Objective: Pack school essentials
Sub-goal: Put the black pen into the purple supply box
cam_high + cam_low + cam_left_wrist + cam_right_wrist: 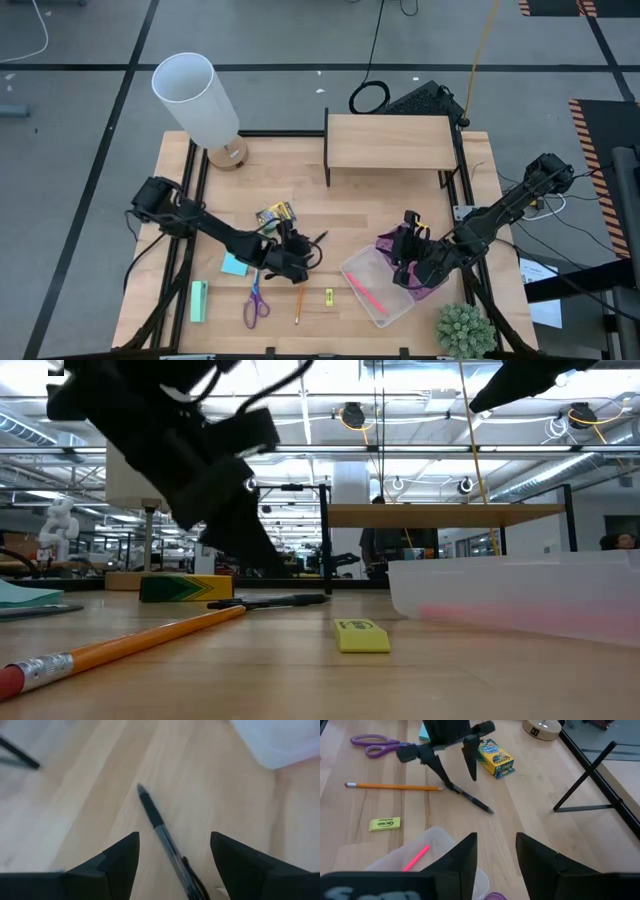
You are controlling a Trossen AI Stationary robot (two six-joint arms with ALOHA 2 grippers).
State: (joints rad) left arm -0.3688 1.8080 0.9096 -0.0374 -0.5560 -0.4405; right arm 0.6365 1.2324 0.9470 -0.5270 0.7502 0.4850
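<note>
1. A green block (199,300) lies near the table's (300,180) left edge, toward the front.
2. A light-blue note pad (234,264) lies just right of it, beside the left arm's forearm.
3. The purple-handled scissors (255,305) lie near the front edge, blades pointing toward the back.
4. The yellow crayon box (276,213) sits at mid-table, just behind the left gripper.
5. The left gripper (290,255) hangs low over the black pen (162,832); its fingers (117,857) stand apart, one on either side of the pen, and I cannot tell whether they touch it. The pen lies flat on the wood.
6. The orange pencil (298,305) lies near the front edge, right of the scissors; its tip reaches close to the pen.
7. A small yellow eraser (328,296) lies between pencil and container, apart from both.
8. A clear plastic container (352,268) sits right of centre near the front edge, with a pink pen (368,293) inside.
9. The right gripper (408,262) waits at the container's far right side above a purple item (430,288); fingers (462,857) apart, holding nothing.
10. Surroundings: a white-shaded lamp (195,95) at the back-left corner, a wooden shelf (390,140) along the back edge, a green plant (465,330) at the front-right corner.
</note>
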